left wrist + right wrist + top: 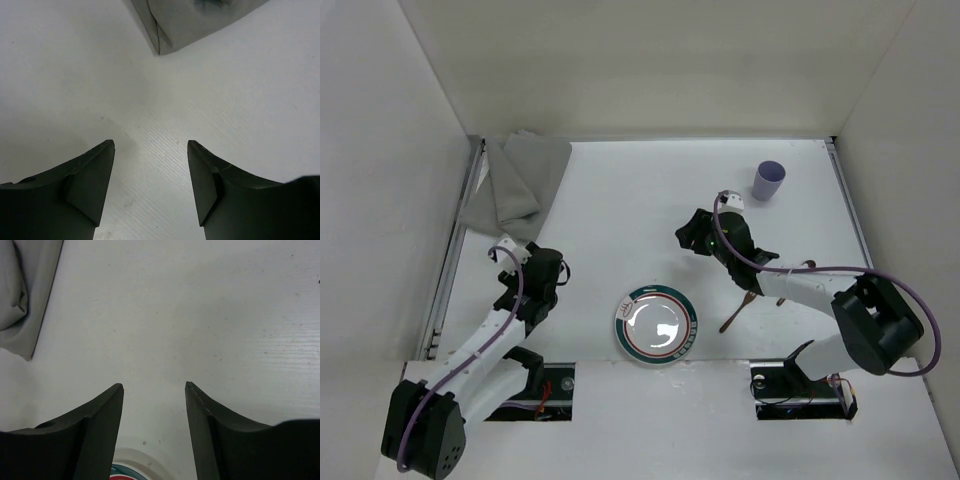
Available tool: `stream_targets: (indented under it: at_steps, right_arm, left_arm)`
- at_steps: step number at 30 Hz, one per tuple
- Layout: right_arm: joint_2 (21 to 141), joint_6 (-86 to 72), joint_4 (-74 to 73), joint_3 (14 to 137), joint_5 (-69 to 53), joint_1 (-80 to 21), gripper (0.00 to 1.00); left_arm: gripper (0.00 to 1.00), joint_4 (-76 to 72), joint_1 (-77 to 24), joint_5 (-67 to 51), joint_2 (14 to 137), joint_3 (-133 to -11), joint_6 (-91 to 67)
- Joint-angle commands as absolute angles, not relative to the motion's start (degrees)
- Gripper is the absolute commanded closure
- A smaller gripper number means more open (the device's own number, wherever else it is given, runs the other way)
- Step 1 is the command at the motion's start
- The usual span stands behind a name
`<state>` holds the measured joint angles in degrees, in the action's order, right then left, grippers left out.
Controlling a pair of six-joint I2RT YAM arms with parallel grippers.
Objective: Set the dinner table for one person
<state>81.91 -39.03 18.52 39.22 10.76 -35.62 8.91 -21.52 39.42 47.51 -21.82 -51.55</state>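
Note:
The white dinner table (620, 200) holds a round white plate (656, 325) with a green and red rim near the front edge. A purple cup (769, 180) stands at the far right. Brown utensils (733, 313) lie right of the plate, partly under my right arm. My left gripper (542, 262) is open and empty, low over bare table (75, 75) in the left wrist view (151, 145). My right gripper (686, 238) is open and empty beyond the plate, whose rim (125, 465) shows between its fingers in the right wrist view (154, 386).
A crumpled grey cloth mat (515, 180) lies at the far left corner; its corner shows in the left wrist view (190, 20) and the right wrist view (20, 290). Metal rails (455, 250) run along the table's sides. White walls enclose the table.

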Motion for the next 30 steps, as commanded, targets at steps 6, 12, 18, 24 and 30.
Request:
stream_targets:
  at_steps: [6, 12, 18, 24, 30]
  right_arm:
    - [82.3, -38.9, 21.9, 39.6, 11.9, -34.8, 0.41]
    - [82.1, -38.6, 21.9, 39.7, 11.7, -34.9, 0.46]
    - [83.1, -38.6, 21.3, 40.8, 9.1, -34.9, 0.86]
    - [82.5, -38.4, 20.9, 40.8, 9.0, -34.9, 0.82]
    - [82.1, -38.9, 21.6, 40.1, 8.5, -34.8, 0.57]
  left_arm:
    - [0.42, 3.2, -23.6, 39.0, 48.0, -21.2, -51.2]
    - [0.42, 1.1, -21.8, 38.8, 47.8, -20.3, -52.6]
    - [0.41, -3.4, -16.9, 37.9, 51.4, -22.8, -55.7]
    - [0.40, -5.6, -12.4, 35.9, 56.9, -30.6, -53.4]
    - [0.38, -6.8, -6.6, 38.6, 60.2, -34.5, -48.2]
